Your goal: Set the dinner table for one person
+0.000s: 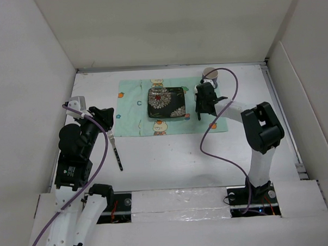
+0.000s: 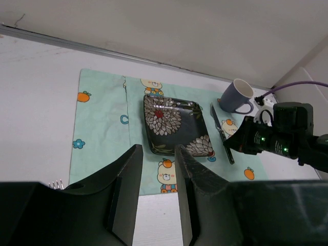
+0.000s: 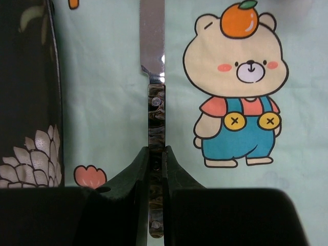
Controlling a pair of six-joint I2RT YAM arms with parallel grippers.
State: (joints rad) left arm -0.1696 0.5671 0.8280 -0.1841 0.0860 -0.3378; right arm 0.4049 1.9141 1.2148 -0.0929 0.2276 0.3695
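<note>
Two views tell different things here. From above, the right claw covers most of what it grips, over the mint bear mat just right of the dark flowered plate. Its own wrist camera shows the fingers pinched on the handle of a knife, blade pointing away; whether the knife touches the mat I cannot tell. The left claw is parted and empty, near a fork lying on the bare white bench by the mat's near left corner. The left wrist view alone shows the mug whole, at the mat's far right corner. The bench lies under everything, walled on three sides.
</note>
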